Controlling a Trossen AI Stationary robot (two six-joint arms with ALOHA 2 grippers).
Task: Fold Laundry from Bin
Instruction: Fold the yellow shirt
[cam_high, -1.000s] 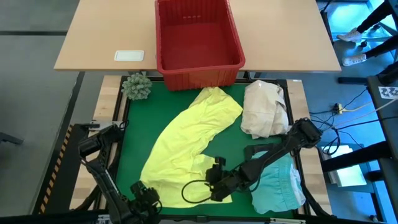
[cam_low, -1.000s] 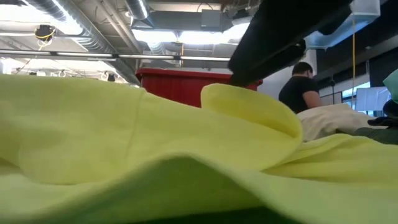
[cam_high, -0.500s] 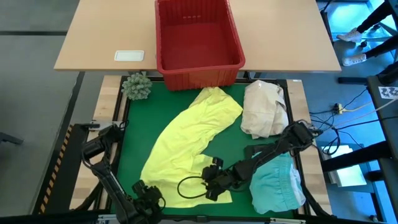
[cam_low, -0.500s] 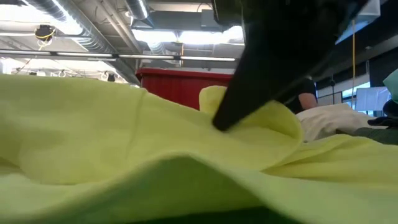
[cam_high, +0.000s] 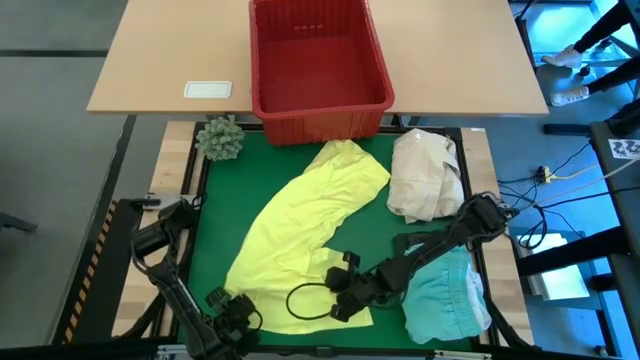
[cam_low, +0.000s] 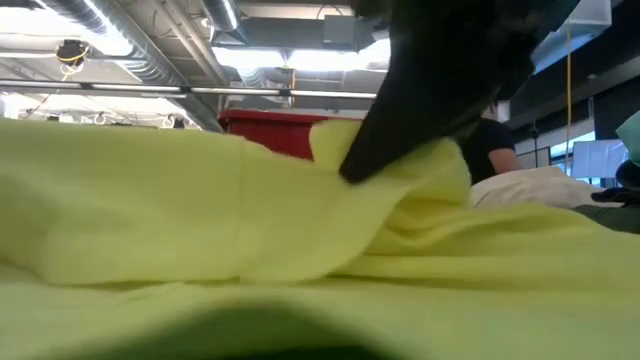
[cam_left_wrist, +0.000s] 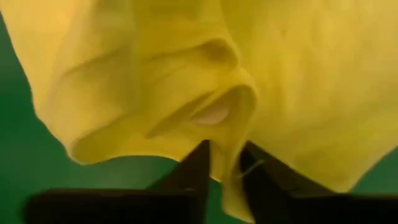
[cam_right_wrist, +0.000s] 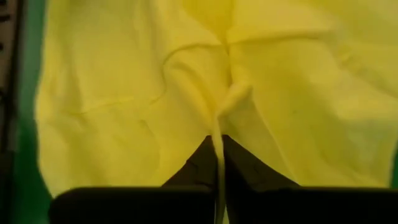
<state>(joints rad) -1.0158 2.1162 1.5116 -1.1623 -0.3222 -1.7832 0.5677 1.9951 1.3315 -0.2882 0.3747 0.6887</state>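
Here both grippers pinch the yellow garment (cam_high: 300, 230): left gripper (cam_left_wrist: 224, 180) at its near corner, right gripper (cam_right_wrist: 219, 163) mid-hem; yellow folds hide most of the red bin (cam_low: 275, 135) in the low view.

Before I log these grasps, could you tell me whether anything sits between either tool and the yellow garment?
Nothing visible does. The left tool and the right tool are each pinched directly on a fold of the yellow garment at its near edge on the green mat.
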